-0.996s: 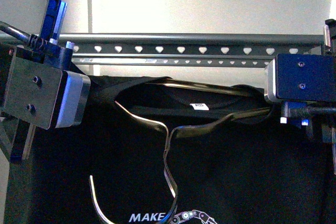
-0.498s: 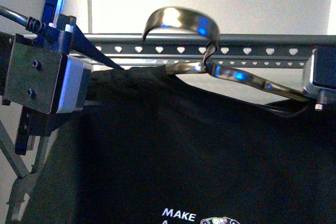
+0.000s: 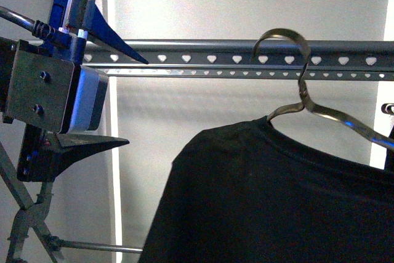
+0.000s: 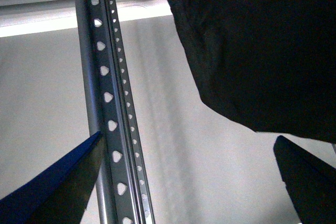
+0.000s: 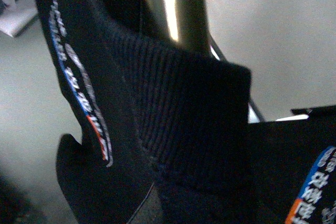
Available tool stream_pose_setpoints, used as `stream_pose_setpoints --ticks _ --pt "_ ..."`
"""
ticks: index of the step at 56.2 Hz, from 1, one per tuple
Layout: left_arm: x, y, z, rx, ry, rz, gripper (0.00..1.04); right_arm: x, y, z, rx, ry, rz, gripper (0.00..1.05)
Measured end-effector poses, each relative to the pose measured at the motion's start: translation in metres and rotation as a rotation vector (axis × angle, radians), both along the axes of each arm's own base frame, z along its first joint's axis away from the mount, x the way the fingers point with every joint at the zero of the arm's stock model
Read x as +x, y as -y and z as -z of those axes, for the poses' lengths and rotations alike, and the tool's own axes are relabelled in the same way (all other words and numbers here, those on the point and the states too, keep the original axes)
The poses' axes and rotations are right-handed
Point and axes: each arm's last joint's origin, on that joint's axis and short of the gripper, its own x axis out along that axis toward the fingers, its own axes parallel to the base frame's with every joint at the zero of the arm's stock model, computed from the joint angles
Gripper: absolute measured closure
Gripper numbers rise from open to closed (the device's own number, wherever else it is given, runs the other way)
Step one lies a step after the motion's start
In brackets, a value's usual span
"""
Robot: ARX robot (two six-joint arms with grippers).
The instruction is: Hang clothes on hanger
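- Jaws of the left gripper (image 3: 138, 101) stand wide apart with nothing between them, level with the rail and well to the left of the garment. I cannot tell how the right jaws stand, because close black cloth fills the right wrist view.
- The T-shirt (image 3: 258, 201) hangs right of centre in the front view, clear of any surface. Its shoulders are draped over a wire coat hanger (image 3: 351, 124) and its body falls out of frame below.
- Its ribbed collar (image 5: 178, 108) shows close up in the right wrist view, just beside a shiny metal bar that is probably part of the coat hanger.
- The cloth looks light, soft and limp, so it should fold wherever it is pinched. It could also slide along the smooth wire if the hanger tilts.
- The doubled collar or a shoulder seam would give the firmest hold on the cloth. The stiff wire arm is the better place to steer the whole load.
- The coat hanger's hook curls in front of the clothes rack (image 3: 197, 47), its tip level with the row of heart-shaped holes. The front view shows that the hook is not yet on the rail.
- By my reading the hanging is nearly done. What remains is to bring the hook over the rail and then let go.
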Motion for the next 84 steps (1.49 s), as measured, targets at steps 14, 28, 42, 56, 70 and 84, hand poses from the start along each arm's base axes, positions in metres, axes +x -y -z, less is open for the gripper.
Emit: stream_pose_setpoints --ticks 14,28,42,56,70,84 --pt "0.000 0.000 0.000 0.005 0.002 -0.009 0.02 -0.015 0.006 -0.033 0.379 -0.150 0.229 0.96" --pt "0.001 0.000 0.000 0.005 0.000 -0.025 0.05 -0.010 -0.009 -0.056 0.546 -0.250 0.316 0.96" --pt "0.006 -0.049 -0.070 -0.995 -0.299 -0.635 0.07 0.024 -0.015 -0.063 0.590 -0.303 0.422 0.96" --pt "0.006 -0.044 -0.069 -1.497 -0.639 -0.543 0.07 0.062 -0.020 -0.088 0.640 -0.280 0.492 0.96" --pt "0.006 -0.073 -0.105 -1.848 -0.694 -0.376 0.07 0.088 -0.009 -0.083 0.695 -0.301 0.622 0.96" --pt "0.001 -0.063 -0.072 -2.013 -0.834 -0.579 0.23 0.091 0.004 -0.082 0.742 -0.285 0.719 0.96"
